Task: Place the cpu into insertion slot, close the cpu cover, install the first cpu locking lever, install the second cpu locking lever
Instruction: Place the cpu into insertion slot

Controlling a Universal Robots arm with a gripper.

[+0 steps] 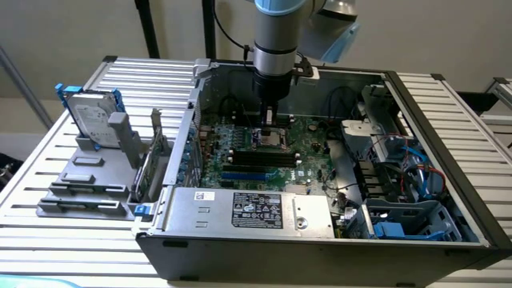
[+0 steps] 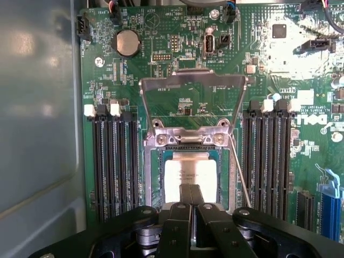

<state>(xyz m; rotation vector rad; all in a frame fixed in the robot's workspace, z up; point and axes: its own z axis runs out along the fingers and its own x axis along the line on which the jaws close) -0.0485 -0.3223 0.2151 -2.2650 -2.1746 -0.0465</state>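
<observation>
The cpu [image 2: 190,173] lies flat inside the insertion slot [image 2: 153,174] with its silvery top up, and the slot's rim frames it on the sides that show. It may not be fully seated; the tool hides its near edge, so I cannot tell. The tool [image 2: 190,189] has its two fingers pressed together with nothing between them. Their tips rest on or just over the cpu's top, close to that edge.

The cpu cover [image 2: 193,79] is swung open on its hinge, on the side of the slot away from the tool. Green board shows through its square window. A thin wire lever [image 2: 240,172] stands loose along one side of the slot, slanting away from the rim. Rows of black memory sockets [image 2: 113,161] run along both flanks of the slot. A round coin battery [image 2: 128,43] sits past the open cover, well apart from the slot.

In the exterior view the arm [image 1: 276,42] reaches straight down over the slot, which lies on the green board inside an open computer case [image 1: 320,252]. A grey labelled metal box [image 1: 256,210] fills the case's near end, well apart from the slot. Outside the case, far from the slot on the exterior view's left, a hard drive [image 1: 90,120] stands on edge in a grey holder. Case and holder both rest on the slatted metal counter [image 1: 72,240].
</observation>
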